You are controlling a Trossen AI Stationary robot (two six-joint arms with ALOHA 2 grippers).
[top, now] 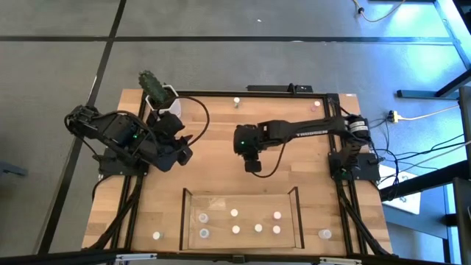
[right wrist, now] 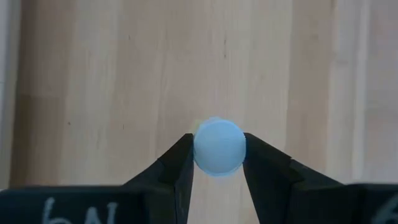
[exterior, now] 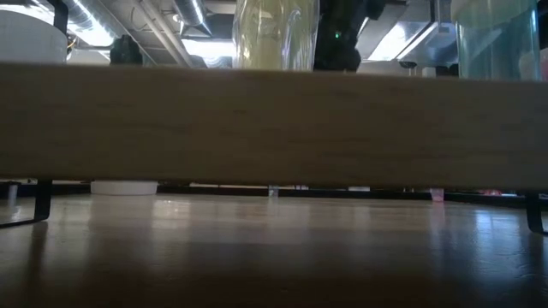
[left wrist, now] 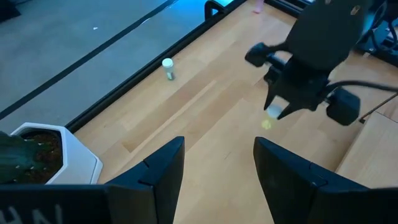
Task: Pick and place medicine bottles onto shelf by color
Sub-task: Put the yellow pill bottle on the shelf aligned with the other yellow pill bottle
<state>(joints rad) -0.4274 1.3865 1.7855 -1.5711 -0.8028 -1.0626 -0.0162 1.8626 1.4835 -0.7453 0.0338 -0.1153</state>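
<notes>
Medicine bottles [top: 235, 221]: seven in shelf [top: 298, 210] | right hand [right wrist: 219, 163] clamps one | left hand [left wrist: 219, 168] apart

Grey floor [top: 221, 18], bright ceiling lights [exterior: 193, 43]

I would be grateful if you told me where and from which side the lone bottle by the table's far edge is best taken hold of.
Probably by its pale cap, coming straight down from above. The bottle stands upright and alone on the table, so nothing blocks either side. The right tool already holds another bottle this way, fingers pinching opposite sides of the round cap.
</notes>
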